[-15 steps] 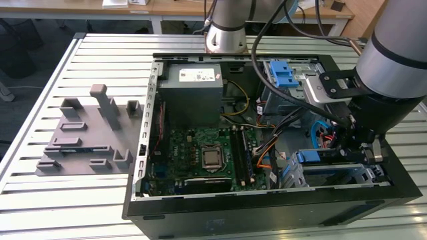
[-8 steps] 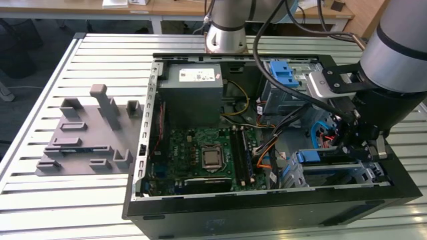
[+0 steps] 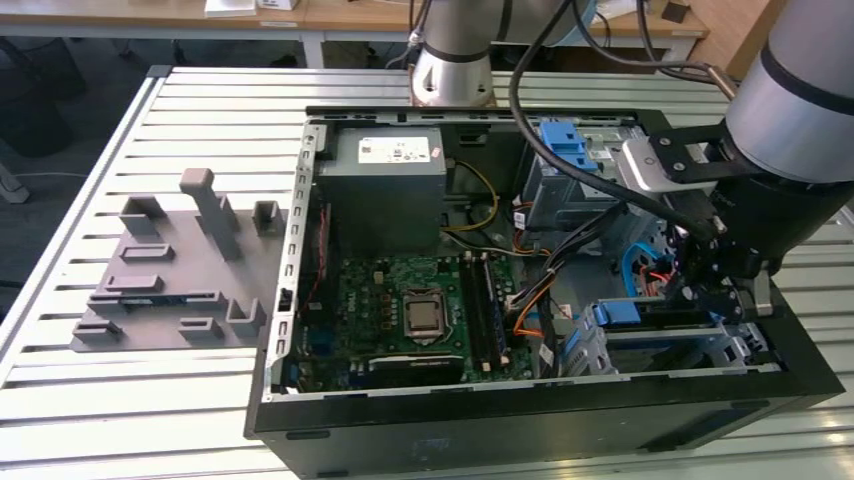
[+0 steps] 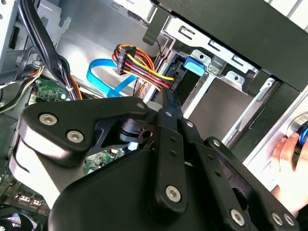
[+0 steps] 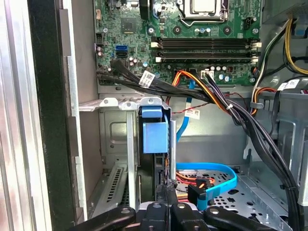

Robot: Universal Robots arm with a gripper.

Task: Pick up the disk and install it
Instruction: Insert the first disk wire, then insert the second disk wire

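Cables (image 5: 211, 96) hang close to the gripper (image 5: 168, 192), jaws together; they could snag. The disk (image 5: 154, 137) sits in its metal bay (image 5: 115, 130), maybe not pushed fully home.

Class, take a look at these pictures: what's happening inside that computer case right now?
A robot arm has its gripper down inside the open computer case, at the drive cage by the case's front corner. The disk, with its blue carrier, sits upright in that cage, and the gripper's shut fingers are right beside it. The motherboard lies exposed nearby. A person's hand rests outside the case.
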